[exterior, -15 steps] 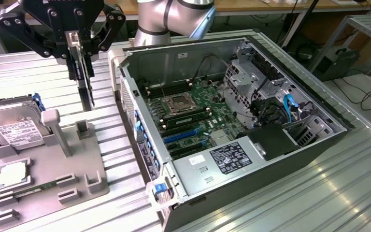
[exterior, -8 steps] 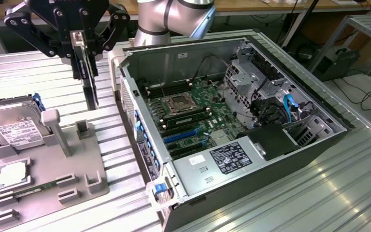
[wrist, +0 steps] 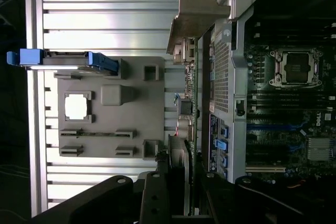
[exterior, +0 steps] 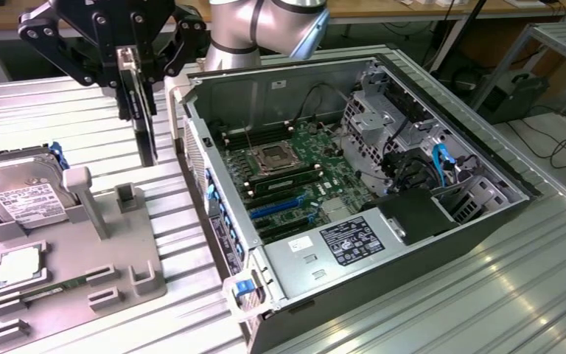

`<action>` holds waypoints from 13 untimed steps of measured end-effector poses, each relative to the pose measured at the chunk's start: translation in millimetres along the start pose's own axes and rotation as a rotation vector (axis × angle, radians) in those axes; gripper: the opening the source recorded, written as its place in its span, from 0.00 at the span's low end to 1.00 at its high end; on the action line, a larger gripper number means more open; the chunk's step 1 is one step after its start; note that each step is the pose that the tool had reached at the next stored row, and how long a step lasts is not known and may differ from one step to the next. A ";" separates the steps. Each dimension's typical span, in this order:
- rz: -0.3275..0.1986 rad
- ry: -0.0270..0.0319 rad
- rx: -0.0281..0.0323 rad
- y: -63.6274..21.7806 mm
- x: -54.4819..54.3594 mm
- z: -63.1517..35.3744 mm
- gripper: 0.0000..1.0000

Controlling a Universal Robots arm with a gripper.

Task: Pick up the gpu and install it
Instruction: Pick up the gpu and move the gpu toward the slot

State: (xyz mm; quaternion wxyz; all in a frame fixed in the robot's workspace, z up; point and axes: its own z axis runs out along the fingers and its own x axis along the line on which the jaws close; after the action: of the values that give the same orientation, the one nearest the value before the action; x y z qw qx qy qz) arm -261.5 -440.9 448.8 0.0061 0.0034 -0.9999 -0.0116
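From my end, the gripper (exterior: 136, 77) has its fingers clamped on the gpu (exterior: 147, 136), which hangs upright and edge-on in the air above the ribbed aluminium table (exterior: 86, 110). It sits between the grey fixture (exterior: 116, 243) and the near wall of the open computer case (exterior: 197, 140), and it is not yet over the motherboard (exterior: 303, 173). In the wrist view the card runs away from the fingers, with its silver bracket (wrist: 195, 11) at the far end, close beside the case's edge. I judge this to be the carry-over stage of the install, with the card lifted and nothing seated. To do it well, I would hold the card vertical and parallel to the blue expansion slots (exterior: 281, 205) while it is well above the case wall. The bracket should clear the rim before any descent. It must line up with the rear opening, and the card's edge connector must meet the slot squarely, since a tilted approach would bind. The hard drive (exterior: 18, 195) and processor chip (exterior: 20, 265) rest in the fixture, well apart from the path.
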 end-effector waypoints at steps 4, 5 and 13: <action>0.000 0.0001 0.0000 0.0 -6.4 -0.1 0.27; 0.000 0.0000 0.0001 -0.1 -7.5 -0.1 0.27; 0.000 0.0001 0.0000 -0.1 -16.0 -0.2 0.27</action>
State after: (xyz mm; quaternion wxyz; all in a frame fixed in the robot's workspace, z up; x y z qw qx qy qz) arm -245.6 -440.9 448.8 0.0062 0.0034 -0.9999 -0.0115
